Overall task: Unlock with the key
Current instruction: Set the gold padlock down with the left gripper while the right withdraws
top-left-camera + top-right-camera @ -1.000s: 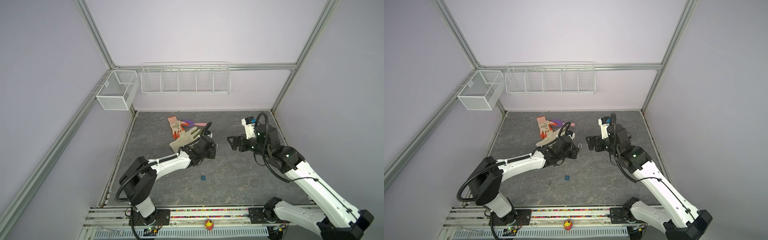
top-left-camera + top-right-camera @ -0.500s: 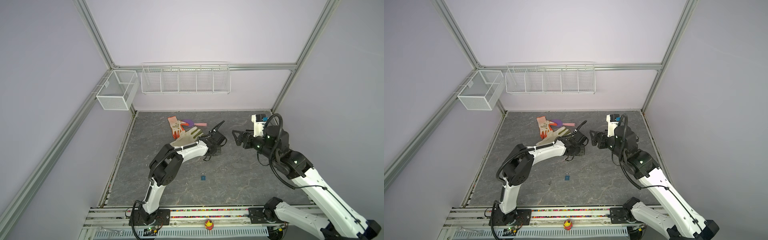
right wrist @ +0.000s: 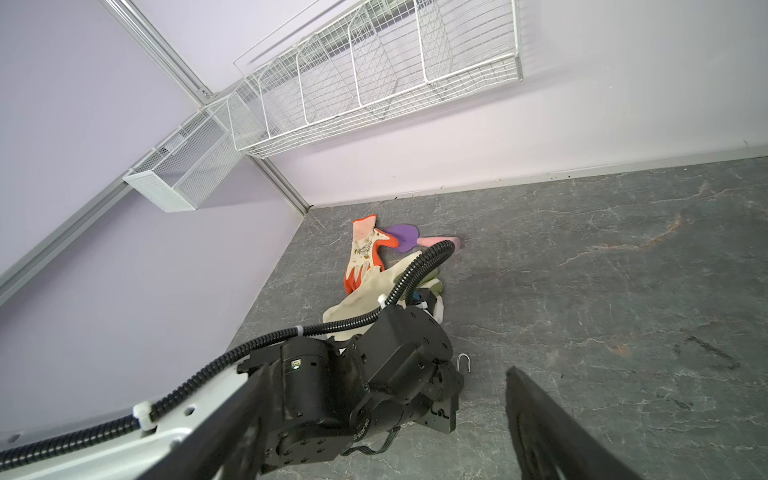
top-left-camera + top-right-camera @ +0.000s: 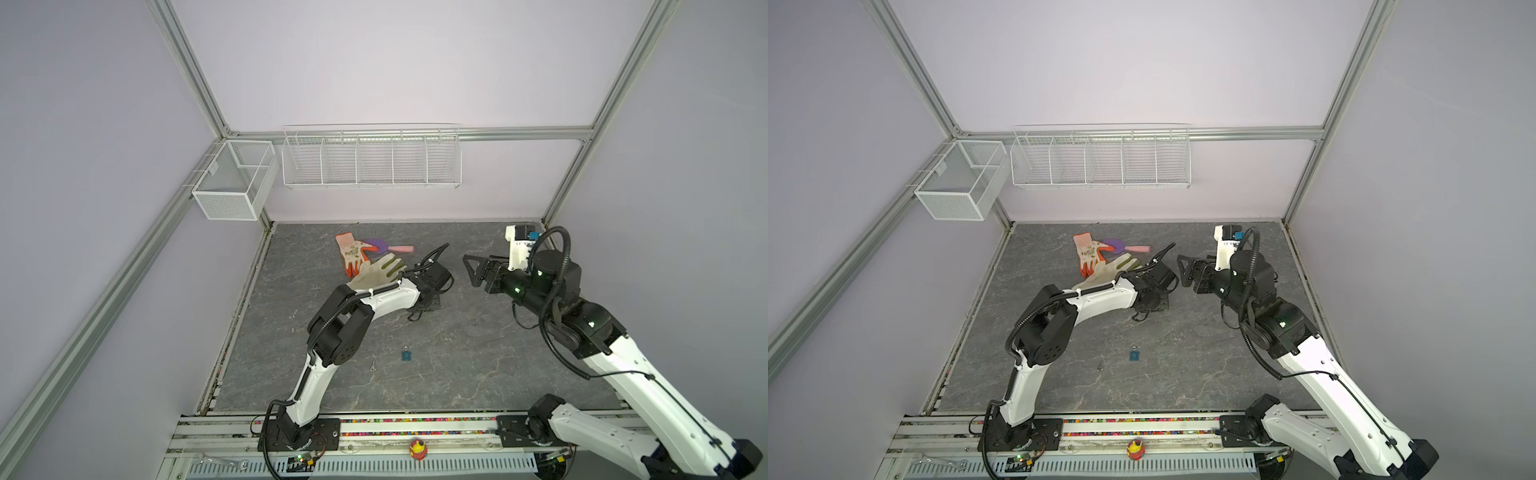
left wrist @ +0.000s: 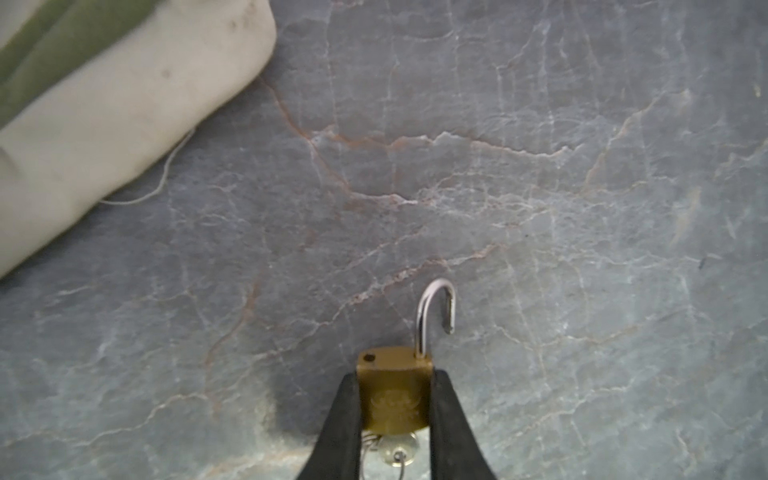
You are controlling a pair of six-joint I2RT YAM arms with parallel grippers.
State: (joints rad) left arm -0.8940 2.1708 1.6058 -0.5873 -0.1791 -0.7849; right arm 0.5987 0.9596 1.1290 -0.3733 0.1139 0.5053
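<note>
Just beside the beige glove [image 5: 124, 104], the left gripper [image 5: 394, 376] is pinching the brass padlock [image 5: 395, 403], shackle swung open, key [image 5: 398, 451] sitting in it; the right gripper [image 4: 471, 271] is hovering near, jaws wide, over open tabletop [image 4: 457, 353].

White links [image 4: 390, 299], black joints [image 4: 338, 336], ribbed cables [image 3: 332, 324]; black left claw [image 5: 395, 374]

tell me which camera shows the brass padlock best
The left wrist view: the brass padlock sits close up, clamped in the left gripper, shackle swung open, key in its base. The right wrist view shows only the shackle beyond the left arm. In both top views the arm hides it.
</note>
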